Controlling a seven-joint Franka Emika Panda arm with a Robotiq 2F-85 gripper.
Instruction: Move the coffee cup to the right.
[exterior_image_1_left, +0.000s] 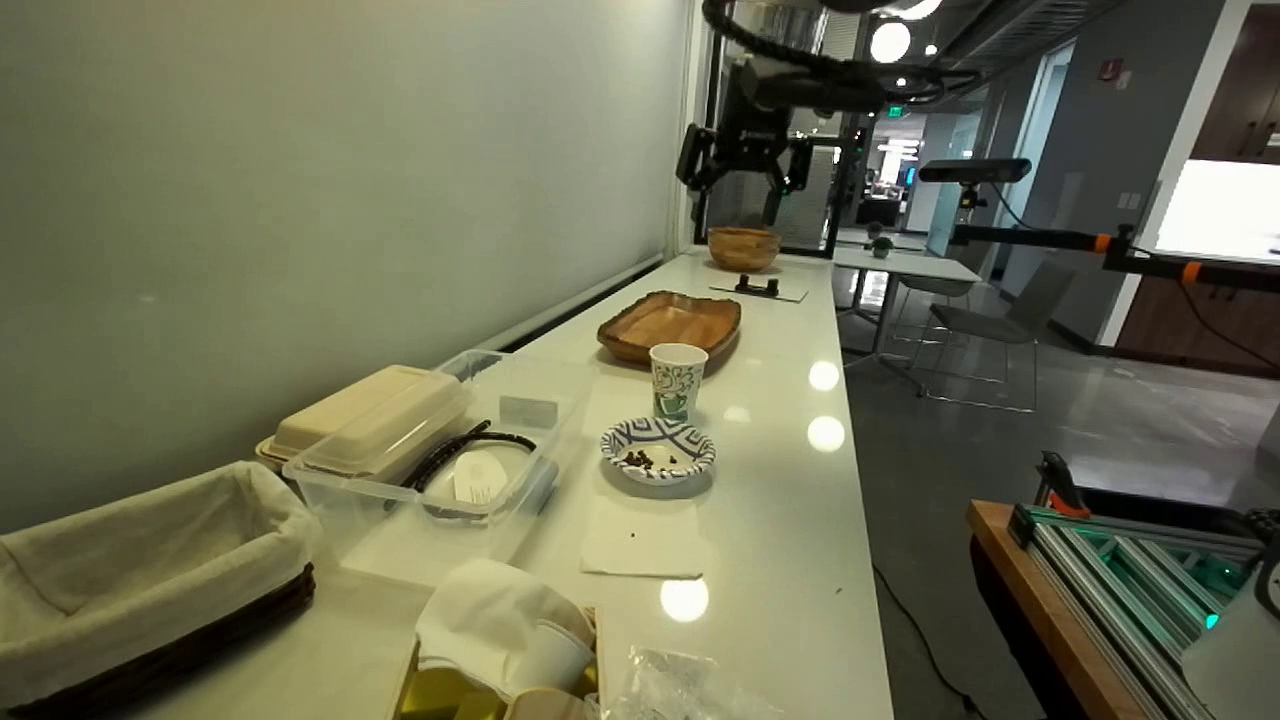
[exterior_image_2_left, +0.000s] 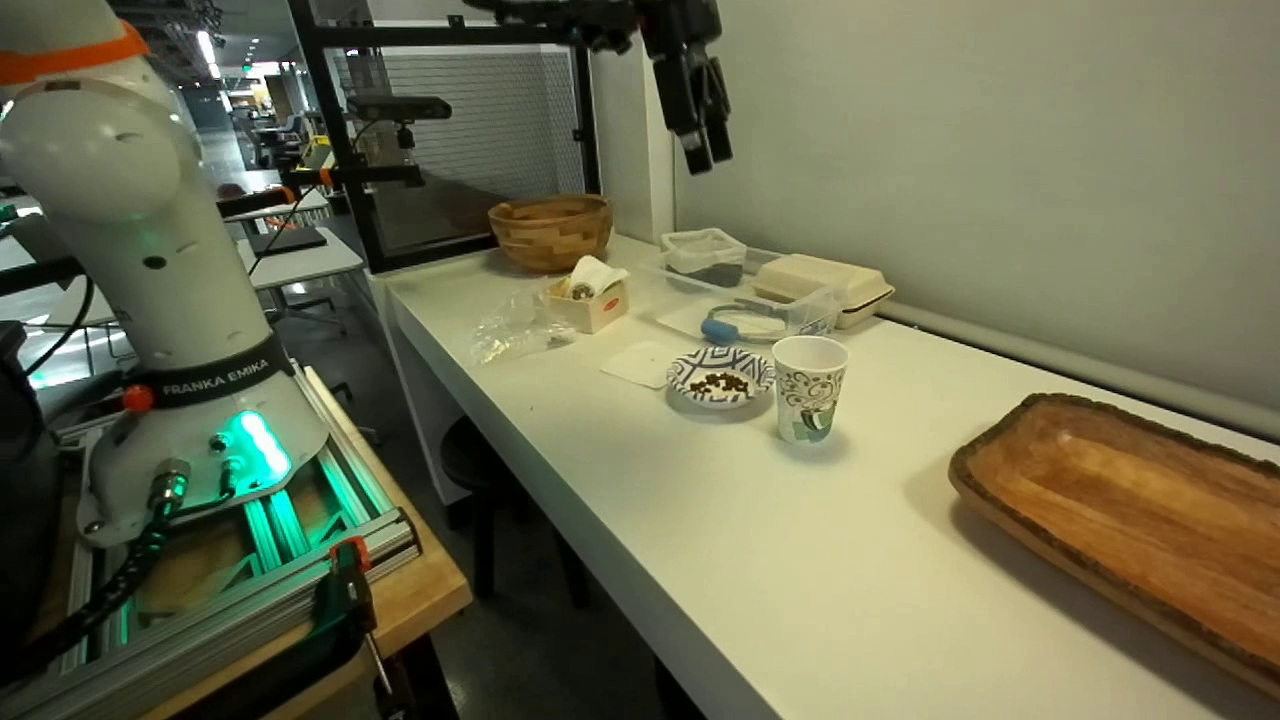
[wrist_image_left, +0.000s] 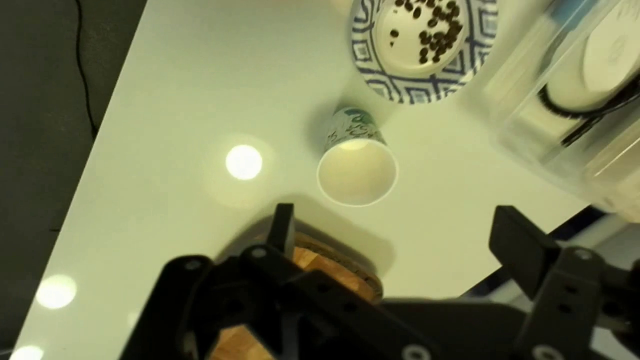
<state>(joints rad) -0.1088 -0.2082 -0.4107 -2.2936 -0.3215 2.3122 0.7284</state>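
In the wrist view the top edge cuts off the patterned dish (wrist_image_left: 420, 92) and the right edge the clear bin (wrist_image_left: 522, 117), while the claw (wrist_image_left: 395, 235), itself cut at the bottom, hides much of the wooden tray (wrist_image_left: 327, 261). In an exterior view the robot arm (exterior_image_2_left: 100, 160) is cropped at top and left, the tray at the right, and the red mark (exterior_image_2_left: 612, 305) on the small box (exterior_image_2_left: 582, 315) is too small to read. In an exterior view the left edge cuts the lined basket (exterior_image_1_left: 160, 580), the bottom edge that box and the plastic bag (exterior_image_1_left: 675, 690), and the coffee cup (exterior_image_1_left: 678, 380) covers part of the tray
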